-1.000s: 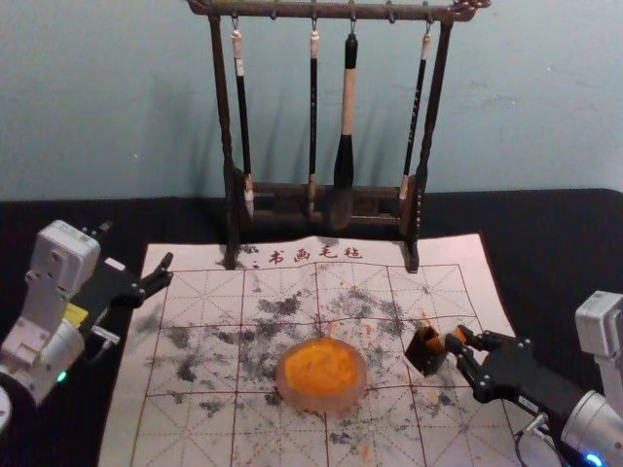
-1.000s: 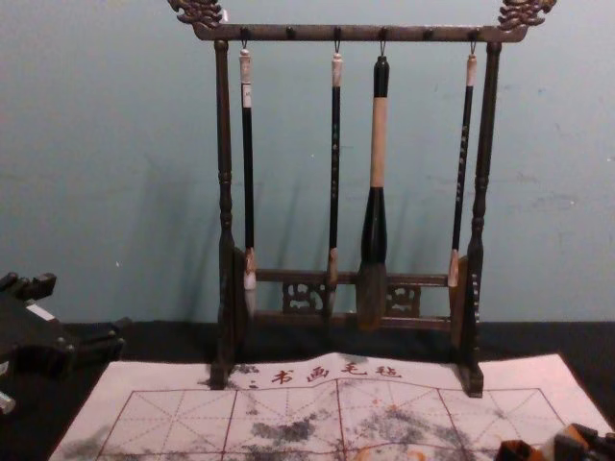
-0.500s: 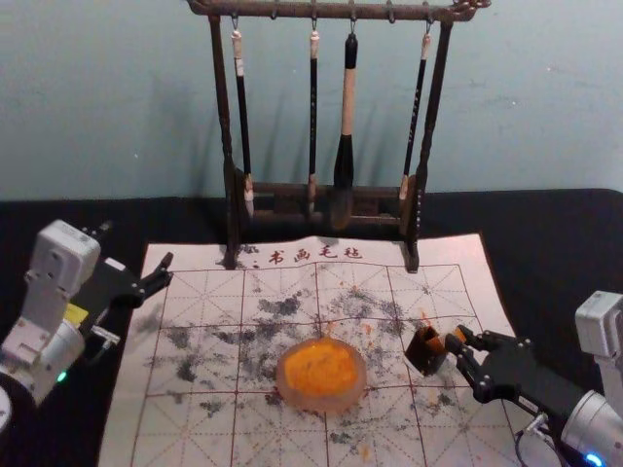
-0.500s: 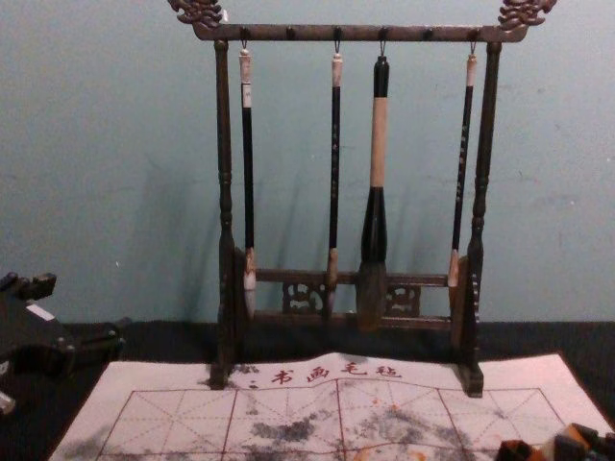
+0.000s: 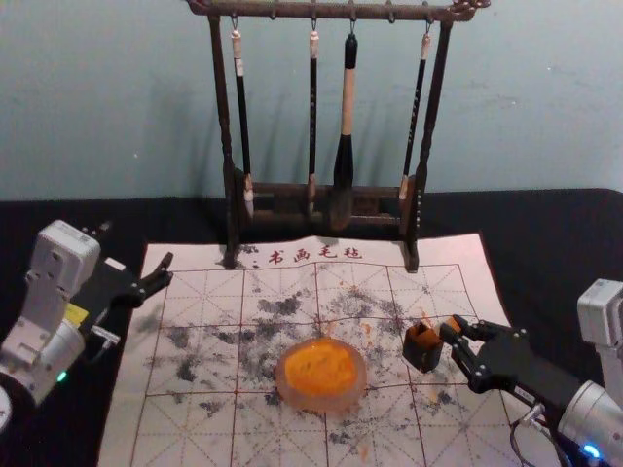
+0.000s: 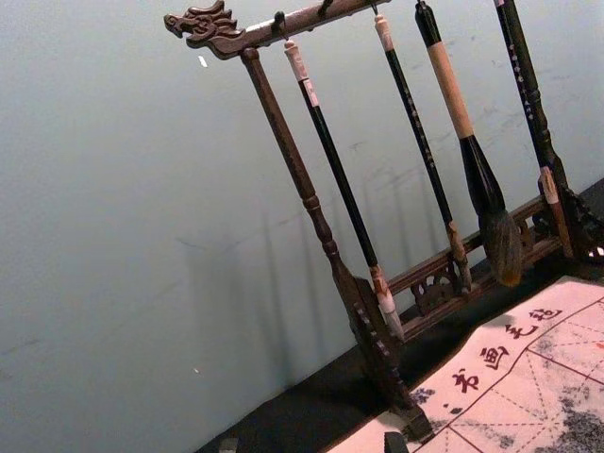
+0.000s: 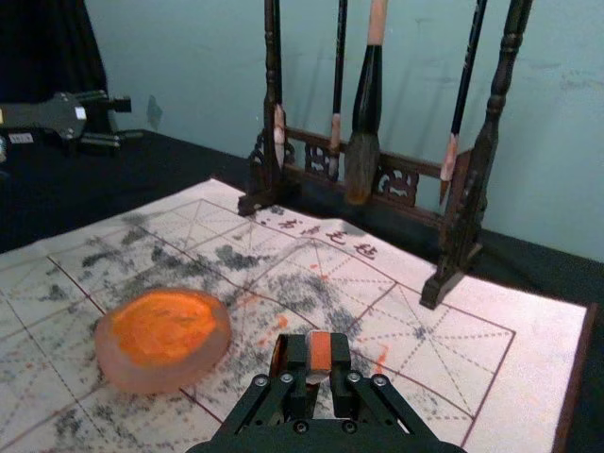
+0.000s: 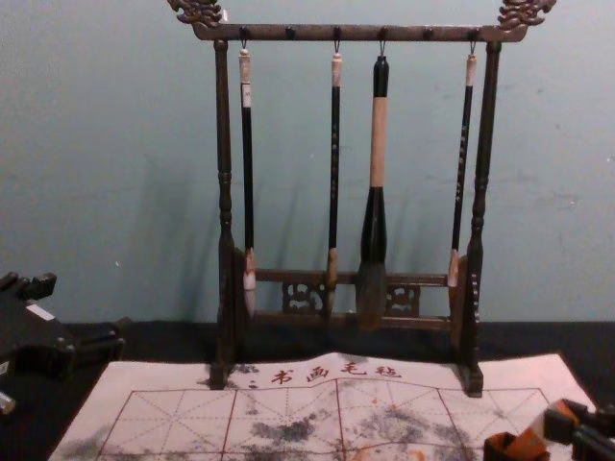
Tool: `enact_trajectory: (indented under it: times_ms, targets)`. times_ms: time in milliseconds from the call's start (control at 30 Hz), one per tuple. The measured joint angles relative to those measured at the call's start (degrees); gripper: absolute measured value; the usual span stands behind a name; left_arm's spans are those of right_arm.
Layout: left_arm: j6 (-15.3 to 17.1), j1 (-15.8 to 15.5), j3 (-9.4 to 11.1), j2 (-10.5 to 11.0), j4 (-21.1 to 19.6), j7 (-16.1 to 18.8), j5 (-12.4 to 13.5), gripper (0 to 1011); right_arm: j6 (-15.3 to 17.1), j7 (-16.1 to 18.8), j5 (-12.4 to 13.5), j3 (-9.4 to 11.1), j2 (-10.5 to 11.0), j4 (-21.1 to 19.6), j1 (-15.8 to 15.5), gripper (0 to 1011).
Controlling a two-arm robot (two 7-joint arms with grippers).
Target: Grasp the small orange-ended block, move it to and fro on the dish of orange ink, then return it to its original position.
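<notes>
On the left, the left pincer (image 5: 136,247) hangs idle by the left edge of the white felt mat (image 5: 204,428), its two fingers spread wide with nothing between them. A small yellow sticker (image 5: 75,313) is on its arm. The mat lies on the black counter (image 5: 545,229), with red lines, dark smudges and a few orange marks on it. Near its far edge, big red letters (image 5: 314,254) say 书画毛毡. The dark brown wooden rack (image 8: 485,173) stands at that far edge. Four brushes hang on it; the one furthest left has a white label (image 8: 247,94), too small to read. In the middle of the mat sits the round, cloudy dish of orange ink (image 5: 350,394). To its right there is bare mat, then a small dark square pot (image 5: 421,356) with orange stains. Just beside the pot is the small white block with orange ends (image 7: 320,350), held up at a slant. I can't tell if its low end touches the pot. The right pincer (image 5: 454,329) has the block pinched, its fingers only as far apart as the block is wide. That arm reaches in across the mat's right edge.
</notes>
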Motion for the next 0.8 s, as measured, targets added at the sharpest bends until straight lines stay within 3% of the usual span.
enact_trajectory:
  times_ms: [400,800]
  targets:
    - [0.0,0.0,0.0,0.0,0.0,0.0,0.0,1001,0.5,0.1,1.4,0.0,0.8,-2.4,-0.2,121]
    - [0.0,0.0,0.0,0.0,0.0,0.0,0.0,1001,3.1,0.6,2.7,0.8,3.9,-6.3,0.1,121]
